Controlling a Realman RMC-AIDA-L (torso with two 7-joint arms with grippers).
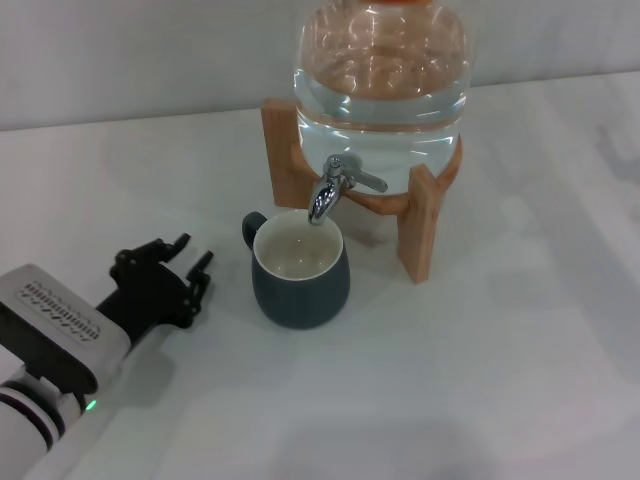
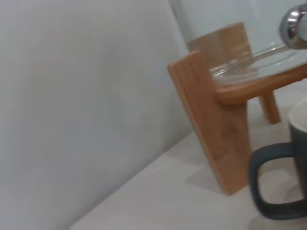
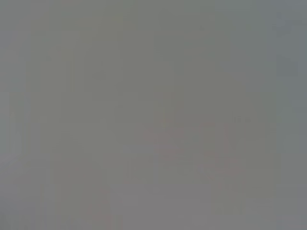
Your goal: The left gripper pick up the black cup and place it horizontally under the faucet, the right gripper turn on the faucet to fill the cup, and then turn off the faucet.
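Note:
The black cup (image 1: 299,273) stands upright on the table, its cream inside right below the spout of the chrome faucet (image 1: 335,188). The cup's handle (image 2: 273,179) points toward the back left. My left gripper (image 1: 193,256) rests on the table a short way to the cup's left, open, apart from the cup and holding nothing. The faucet's lever sticks out to the right, and the faucet's chrome (image 2: 295,26) shows at the edge of the left wrist view. The right gripper is out of view; the right wrist view shows only flat grey.
The clear water jar (image 1: 381,80) sits on a wooden stand (image 1: 420,225) at the back centre, its left leg behind the cup. White tabletop (image 1: 480,380) stretches to the front and right.

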